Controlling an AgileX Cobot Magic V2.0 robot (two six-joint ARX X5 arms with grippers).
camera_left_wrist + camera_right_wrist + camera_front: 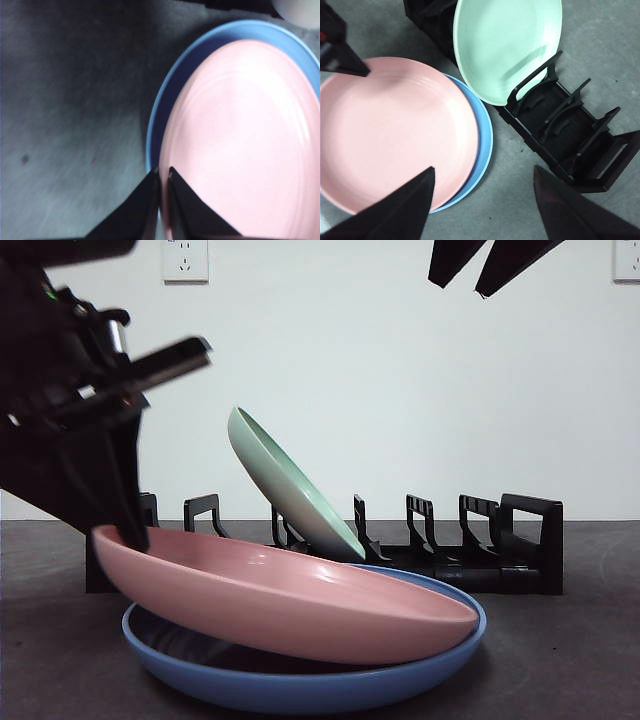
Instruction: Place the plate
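One pink plate (pixel 300 605) in left gripper (pixel 163 172)

No readable text, labels or numbers appear anywhere.

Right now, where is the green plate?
The green plate leans tilted in the black rack, toward its left end in the front view, behind the pink plate that lies on the blue plate.
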